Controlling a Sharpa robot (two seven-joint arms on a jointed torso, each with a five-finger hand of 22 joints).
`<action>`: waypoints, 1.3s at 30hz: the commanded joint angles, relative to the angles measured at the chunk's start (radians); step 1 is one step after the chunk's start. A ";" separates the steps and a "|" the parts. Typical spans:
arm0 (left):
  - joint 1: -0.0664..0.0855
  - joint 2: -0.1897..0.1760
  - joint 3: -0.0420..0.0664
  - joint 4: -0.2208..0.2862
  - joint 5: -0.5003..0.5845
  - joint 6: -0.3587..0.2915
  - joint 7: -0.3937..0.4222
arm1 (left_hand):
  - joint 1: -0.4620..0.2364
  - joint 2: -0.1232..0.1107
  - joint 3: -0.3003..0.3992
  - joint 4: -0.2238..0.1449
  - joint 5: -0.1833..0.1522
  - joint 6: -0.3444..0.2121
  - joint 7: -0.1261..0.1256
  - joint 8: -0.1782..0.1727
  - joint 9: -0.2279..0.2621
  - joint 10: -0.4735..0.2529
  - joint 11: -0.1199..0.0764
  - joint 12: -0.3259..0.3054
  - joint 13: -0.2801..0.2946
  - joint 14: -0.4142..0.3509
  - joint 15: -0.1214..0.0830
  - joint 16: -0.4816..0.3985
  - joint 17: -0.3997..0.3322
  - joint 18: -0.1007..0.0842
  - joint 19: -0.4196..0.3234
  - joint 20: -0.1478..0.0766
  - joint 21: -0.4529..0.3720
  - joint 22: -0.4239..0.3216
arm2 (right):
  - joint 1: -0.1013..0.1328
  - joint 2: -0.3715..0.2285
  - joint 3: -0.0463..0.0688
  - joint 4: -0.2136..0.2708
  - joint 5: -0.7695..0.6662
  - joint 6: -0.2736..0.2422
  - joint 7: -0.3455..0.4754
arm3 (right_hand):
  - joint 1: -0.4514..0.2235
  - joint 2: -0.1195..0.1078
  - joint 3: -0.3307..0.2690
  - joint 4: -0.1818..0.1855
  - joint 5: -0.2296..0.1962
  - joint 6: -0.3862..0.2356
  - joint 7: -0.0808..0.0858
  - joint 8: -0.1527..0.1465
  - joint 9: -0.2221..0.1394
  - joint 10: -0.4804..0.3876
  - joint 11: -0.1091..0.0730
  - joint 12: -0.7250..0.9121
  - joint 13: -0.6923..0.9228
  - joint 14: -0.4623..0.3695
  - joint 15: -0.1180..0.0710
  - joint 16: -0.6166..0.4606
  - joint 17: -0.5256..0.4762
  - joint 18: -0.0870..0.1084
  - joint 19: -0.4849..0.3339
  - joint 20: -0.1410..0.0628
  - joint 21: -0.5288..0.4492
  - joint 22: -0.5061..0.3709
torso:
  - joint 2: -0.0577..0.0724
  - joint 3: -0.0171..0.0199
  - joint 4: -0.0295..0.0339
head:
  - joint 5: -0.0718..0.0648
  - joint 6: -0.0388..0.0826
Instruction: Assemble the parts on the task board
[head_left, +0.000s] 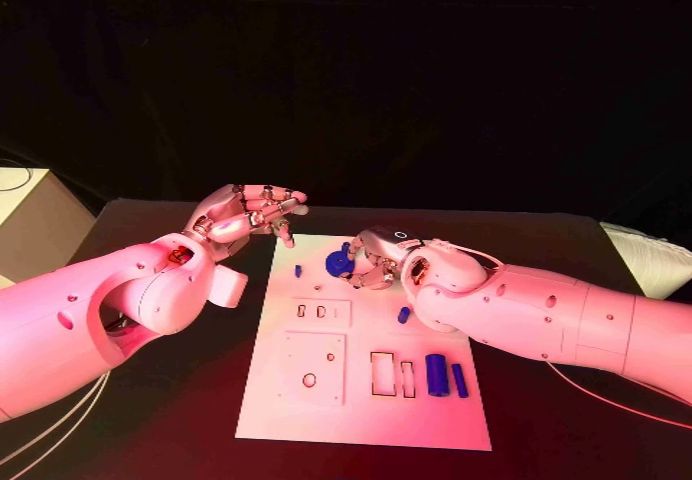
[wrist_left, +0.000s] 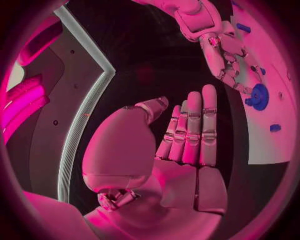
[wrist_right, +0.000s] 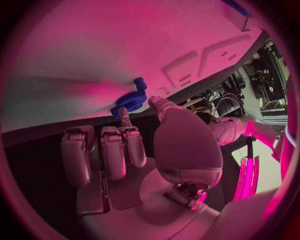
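Plastic, I judge, and light: the blue round part (head_left: 340, 263) at the far end of the task board (head_left: 289, 400) looks stiff and smooth, so it may slip under silver fingertips. My right hand (head_left: 378, 259) is on it now, fingers touching its rim (whether they truly pinch it I cannot tell). I would take it by the disc's edge, not the small stub. My left hand (head_left: 248, 213) hovers above the counter (head_left: 159, 420) just off the board's far left corner, fingers apart, holding nothing. Two blue bars (head_left: 446, 377) lie near the board's near right end, beside the rectangular slots (head_left: 392, 374).
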 joint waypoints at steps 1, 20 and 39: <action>0.000 0.001 0.001 0.001 -0.003 0.015 0.005 | -0.002 -0.003 0.003 0.000 -0.004 -0.005 0.000 0.001 0.001 -0.007 0.000 -0.005 0.001 -0.007 0.000 0.005 -0.001 0.014 -0.006 -0.001 0.003 0.001 | -0.006 -0.010 -0.003 0.016 0.003 -0.035 0.003 | -0.013 0.001 0.000 0.006 0.006 0.008 0.001 -0.004 0.001 0.047 0.000 0.006 0.212 0.102 0.002 0.003 0.260 -0.011 0.087 0.001 0.006 0.222 | 0.000 -0.0001 0.0003 | 0.000 0.001; -0.001 -0.005 0.001 -0.009 -0.003 0.013 0.005 | -0.002 -0.003 0.004 0.000 -0.004 -0.006 0.000 0.001 0.001 -0.007 0.000 -0.005 0.001 -0.007 0.001 0.006 -0.001 0.014 -0.007 -0.001 0.005 0.002 | 0.012 -0.203 0.024 0.143 0.449 -0.256 0.254 | 0.065 -0.003 0.035 -0.032 0.012 0.004 0.004 -0.008 -0.005 0.040 0.002 0.000 0.207 0.099 0.003 -0.001 0.250 -0.009 0.083 0.000 -0.002 0.214 | -0.009 0.0072 -0.0183 | 0.002 0.014; -0.016 0.004 0.000 -0.020 -0.004 0.019 0.005 | -0.001 -0.003 0.004 0.000 -0.004 -0.006 0.001 0.001 0.002 -0.007 0.000 -0.005 0.001 -0.007 0.001 0.006 -0.002 0.014 -0.009 0.000 0.007 0.003 | 0.019 -0.360 0.025 0.046 0.342 -0.026 0.381 | 0.216 -0.054 0.050 -0.150 -0.147 -0.007 0.012 -0.017 -0.015 0.017 0.008 -0.021 0.188 0.101 0.008 0.002 0.258 -0.011 0.086 0.005 0.003 0.222 | -0.012 0.0248 -0.0388 | -0.016 0.014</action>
